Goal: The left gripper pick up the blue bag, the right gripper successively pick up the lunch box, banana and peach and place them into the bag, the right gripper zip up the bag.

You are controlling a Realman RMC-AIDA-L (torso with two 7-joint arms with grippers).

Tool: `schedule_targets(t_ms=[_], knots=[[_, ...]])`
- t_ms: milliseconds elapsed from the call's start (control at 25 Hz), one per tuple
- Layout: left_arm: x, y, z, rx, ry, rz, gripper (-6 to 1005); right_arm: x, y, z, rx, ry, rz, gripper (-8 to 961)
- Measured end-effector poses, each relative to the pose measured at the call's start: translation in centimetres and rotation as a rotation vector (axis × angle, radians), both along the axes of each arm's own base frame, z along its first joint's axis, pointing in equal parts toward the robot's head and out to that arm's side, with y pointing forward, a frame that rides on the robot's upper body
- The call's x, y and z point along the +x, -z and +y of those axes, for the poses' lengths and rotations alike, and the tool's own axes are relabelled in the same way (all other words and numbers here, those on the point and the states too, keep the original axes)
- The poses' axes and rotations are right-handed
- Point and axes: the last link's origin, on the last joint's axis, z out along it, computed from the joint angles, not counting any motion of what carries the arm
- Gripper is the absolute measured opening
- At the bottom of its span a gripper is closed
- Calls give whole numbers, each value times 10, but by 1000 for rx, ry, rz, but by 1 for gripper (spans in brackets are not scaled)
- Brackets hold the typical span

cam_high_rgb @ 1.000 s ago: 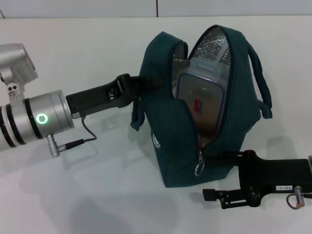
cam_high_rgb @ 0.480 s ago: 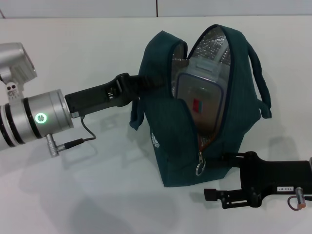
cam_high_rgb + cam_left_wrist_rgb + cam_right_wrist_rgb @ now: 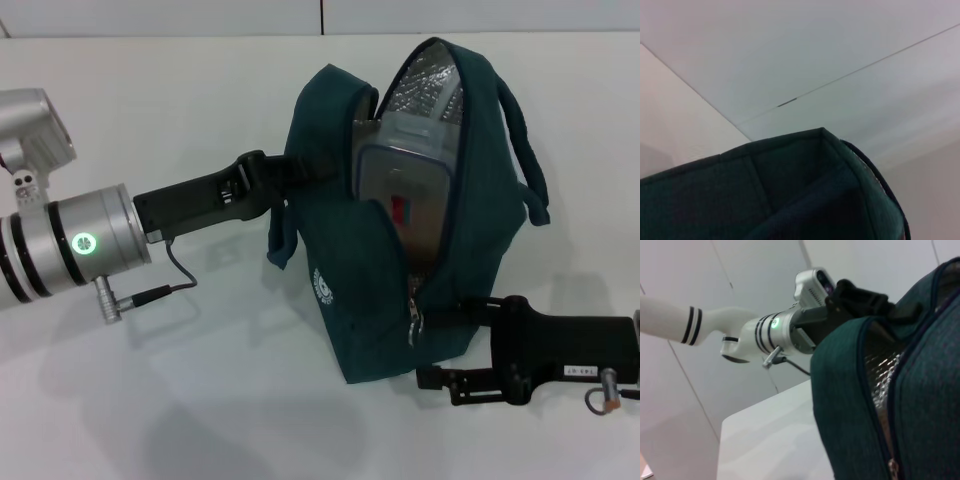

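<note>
nearest the camera, the right gripper (image 3: pixel 455 345) sits low against the near end of the blue bag (image 3: pixel 345 300), reaching toward the zipper pull (image 3: pixel 415 318) that hangs at the bottom of the open seam. its fingers have not closed on the pull; they are still wide open. the bag stands on the white table (image 3: pixel 200 400), seam gaping wide, with the lunch box (image 3: pixel 405 190) upright inside against the foil lining; banana and peach are not visible, probably deeper in. farther back, the left gripper (image 3: pixel 290 172) is clamped on the bag's far-left side near a handle, holding it upright.

the step in hand looks like the zip-up. to do it well, the right gripper should have a firm pinch on the pull, then draw it up along the seam's curve, not straight out, while the left holds steady to keep the fabric taut. the lunch box corner bulging into the seam may snag the slider.
</note>
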Motion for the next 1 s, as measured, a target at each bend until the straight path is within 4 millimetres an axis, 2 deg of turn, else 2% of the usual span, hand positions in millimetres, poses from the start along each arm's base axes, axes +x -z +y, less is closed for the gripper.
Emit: schedule_targets(t_ms=[280,1000], knots=[[0,0,0,2,4,2,33,-12,3,5,-29,-29,12,814],[0,1,0,-1,-1,2,33,-23,12,5,-79,-30,36,813]])
